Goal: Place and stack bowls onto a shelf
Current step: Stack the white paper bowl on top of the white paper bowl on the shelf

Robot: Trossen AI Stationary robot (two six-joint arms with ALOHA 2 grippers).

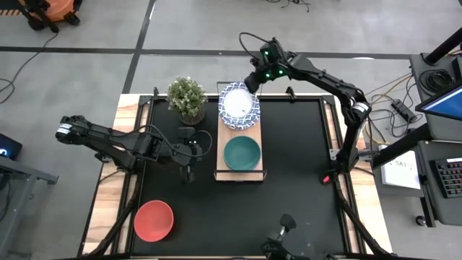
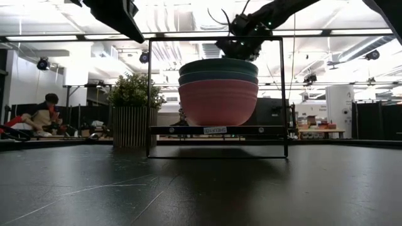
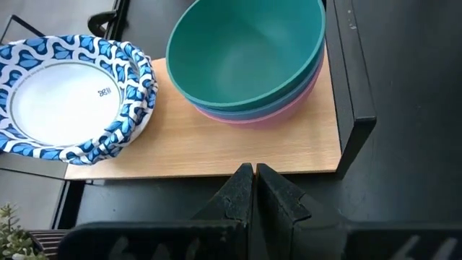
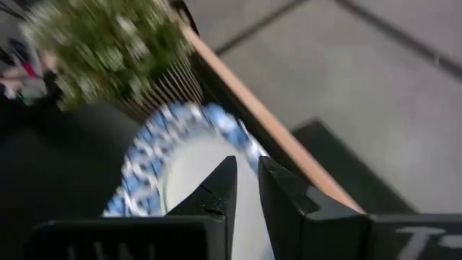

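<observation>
We're in a big open robotics lab: grey concrete floor (image 1: pixel 86 29) with cables trailing, a keyboard (image 1: pixel 449 177) on the right-hand desk, ceiling strip lights (image 2: pixel 50 36), and a person (image 2: pixel 44 116) seated far off on the left.

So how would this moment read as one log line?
right pincer: over patterned bowls | left pincer: shut beside shelf | red bowl: unshelved

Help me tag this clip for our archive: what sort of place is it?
Probably a robotics lab or open workshop, not a home. The table stands on bare concrete floor with loose cables, and ceiling strip lights run over distant workbenches.
</observation>
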